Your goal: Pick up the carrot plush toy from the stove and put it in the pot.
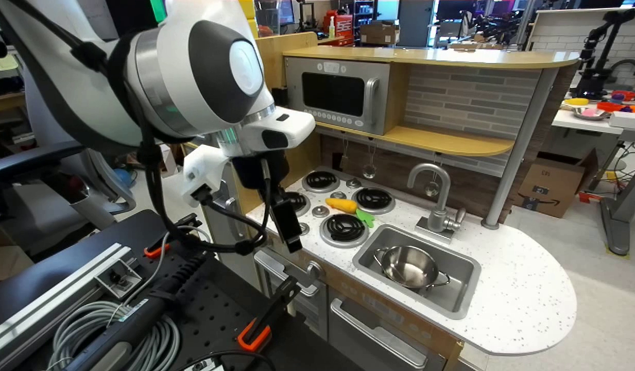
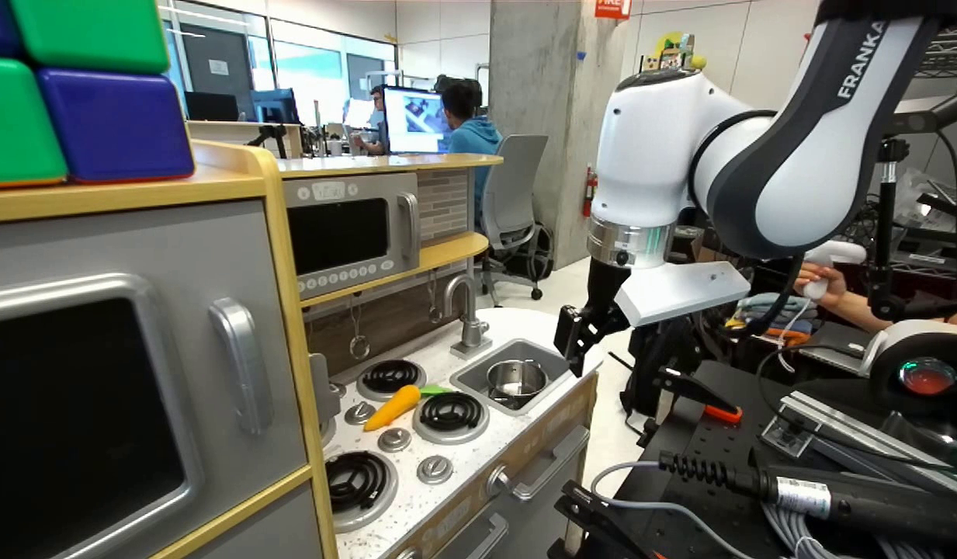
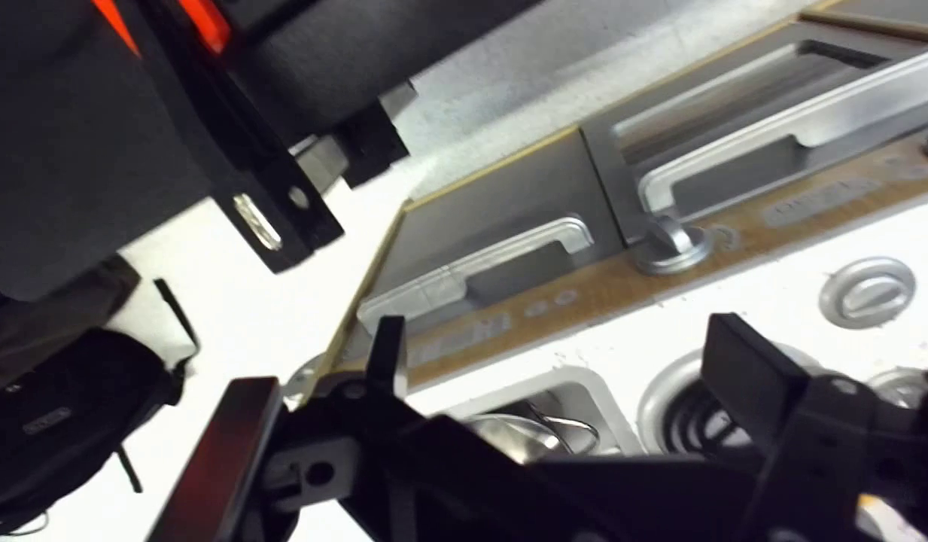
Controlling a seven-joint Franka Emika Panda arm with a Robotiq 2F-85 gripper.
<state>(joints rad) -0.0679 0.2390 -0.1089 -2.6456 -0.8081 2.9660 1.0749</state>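
Note:
The carrot plush toy [image 1: 343, 205] lies on the stove [image 1: 309, 243] between burners, its green leafy end toward the sink. It also shows in an exterior view [image 2: 397, 407]. In the wrist view the arm hides most or all of it. The steel pot [image 1: 411, 265] sits inside the sink, and nothing shows in it. It also shows in an exterior view [image 2: 517, 380] and partly in the wrist view [image 3: 512, 433]. My gripper [image 3: 561, 339] is open and empty, with fingers wide apart. In both exterior views it hangs in the air at the counter's front side [image 2: 573, 341], apart from toy and pot.
The sink [image 1: 472, 288] has a grey faucet [image 1: 438, 196] behind it. A microwave box [image 1: 338, 93] and shelf [image 1: 446, 141] overhang the back. A tall cabinet [image 2: 98, 248] stands beside the stove. A black bench [image 1: 209, 309] with clamps and coiled cable lies in front.

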